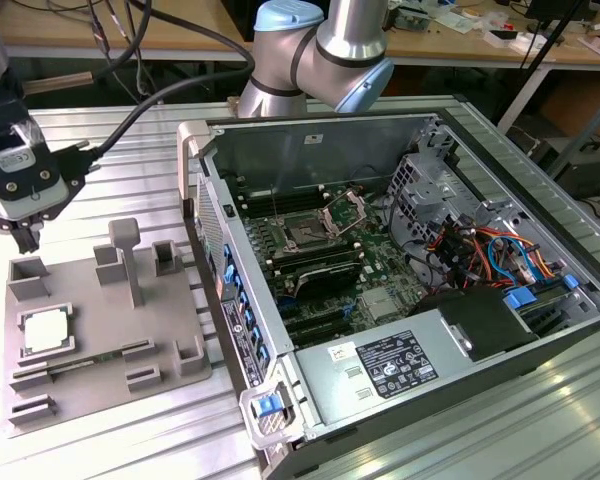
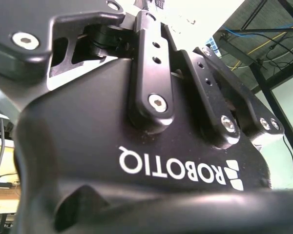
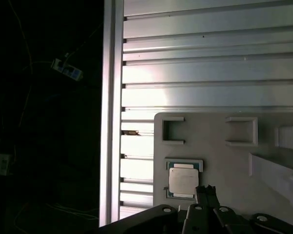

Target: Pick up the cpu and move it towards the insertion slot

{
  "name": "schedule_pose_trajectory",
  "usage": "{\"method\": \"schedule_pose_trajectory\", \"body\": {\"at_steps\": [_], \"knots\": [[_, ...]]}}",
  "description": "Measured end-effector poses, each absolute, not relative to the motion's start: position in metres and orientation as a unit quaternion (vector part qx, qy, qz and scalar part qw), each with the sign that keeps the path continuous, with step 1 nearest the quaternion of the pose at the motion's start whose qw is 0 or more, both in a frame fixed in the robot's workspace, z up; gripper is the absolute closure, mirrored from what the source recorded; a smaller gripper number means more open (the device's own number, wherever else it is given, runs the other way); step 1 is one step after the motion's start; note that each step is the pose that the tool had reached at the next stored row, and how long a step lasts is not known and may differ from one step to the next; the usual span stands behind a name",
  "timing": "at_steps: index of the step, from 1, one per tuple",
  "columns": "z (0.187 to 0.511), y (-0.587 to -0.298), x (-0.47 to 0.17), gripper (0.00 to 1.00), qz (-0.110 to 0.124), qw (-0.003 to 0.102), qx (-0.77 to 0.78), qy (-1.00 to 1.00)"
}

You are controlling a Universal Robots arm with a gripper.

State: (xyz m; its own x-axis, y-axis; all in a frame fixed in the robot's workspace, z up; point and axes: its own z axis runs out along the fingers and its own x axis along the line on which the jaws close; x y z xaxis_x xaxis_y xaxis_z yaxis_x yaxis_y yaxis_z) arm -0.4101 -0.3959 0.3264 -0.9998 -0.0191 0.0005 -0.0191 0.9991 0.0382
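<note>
The cpu (image 1: 45, 332) is a small silvery square chip lying in a square recess at the exterior view's left side of the grey plastic tray (image 1: 165, 330). My gripper (image 1: 25, 240) hangs above the tray's far left corner, higher than the cpu and apart from it, holding nothing. In the first wrist view the cpu (image 3: 183, 181) sits just beside the gripper (image 3: 206, 191) tip. The insertion slot (image 1: 306, 235), a dark square framed by a silver bracket, lies on the green board inside the open computer case. The gripper's black housing (image 2: 151, 146) shows close up in the second wrist view.
The open computer case (image 1: 400, 300) lies at the exterior view's right of the tray, its pale side wall (image 1: 192, 180) rising between tray and board. Raised blocks (image 1: 125, 260) stand on the tray. The ribbed aluminium table (image 1: 110, 160) carries everything. The arm's black cable (image 1: 130, 120) arcs over the table.
</note>
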Motion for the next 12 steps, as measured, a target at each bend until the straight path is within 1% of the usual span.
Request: {"method": "schedule_pose_trajectory", "body": {"at_steps": [12], "knots": [[0.3236,-0.3960,-0.4101,0.89,-0.019,0.000,0.010,-1.000]]}}
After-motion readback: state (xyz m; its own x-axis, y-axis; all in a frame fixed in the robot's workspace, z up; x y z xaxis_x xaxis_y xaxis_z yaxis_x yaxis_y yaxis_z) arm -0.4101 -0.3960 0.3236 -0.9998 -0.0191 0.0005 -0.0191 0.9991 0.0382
